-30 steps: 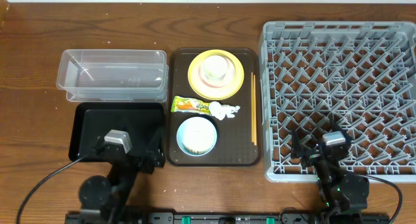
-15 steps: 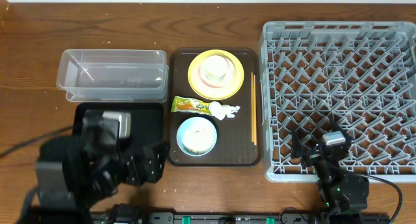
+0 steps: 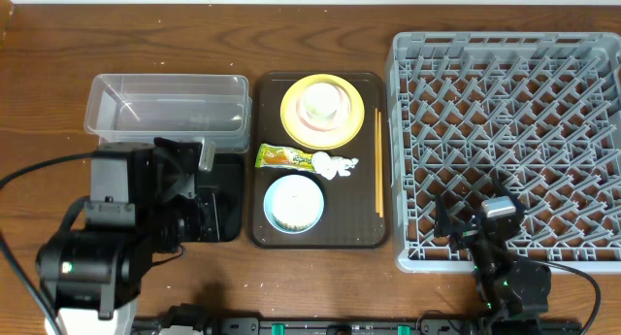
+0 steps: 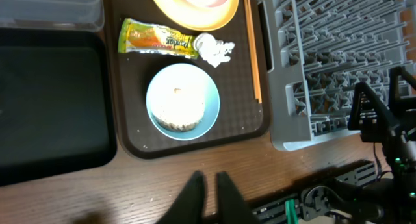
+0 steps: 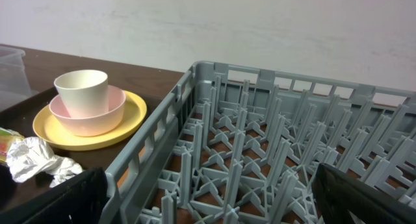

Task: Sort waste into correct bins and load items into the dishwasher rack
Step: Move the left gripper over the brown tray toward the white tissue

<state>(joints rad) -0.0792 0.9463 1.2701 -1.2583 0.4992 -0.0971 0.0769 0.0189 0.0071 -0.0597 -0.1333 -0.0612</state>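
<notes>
Mid serving tray [image 3: 364,218]: wrapper [image 3: 281,157], tissue [image 3: 335,164] touching its right end. Near end: blue bowl [image 3: 294,202]. Far end: plate [image 3: 289,110] bearing pink bowl [image 5: 88,110], cup [image 5: 81,87]. Right rim: chopsticks [image 3: 377,160]. Left of tray: tub [image 3: 165,80], black tray [image 3: 230,194] half hidden under arm, left gripper [image 4: 209,185] closed, empty. Right of tray: rack [image 3: 505,102], right gripper [image 5: 208,178] spread wide.

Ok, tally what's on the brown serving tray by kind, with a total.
Bowls: 2 (pale pink bowl, light blue bowl)
Plates: 1 (yellow plate)
Cups: 1 (white cup)
Utensil sets: 1 (chopsticks)
Wrappers: 1 (snack wrapper)
Tissues: 1 (crumpled tissue)
Total: 7
</notes>
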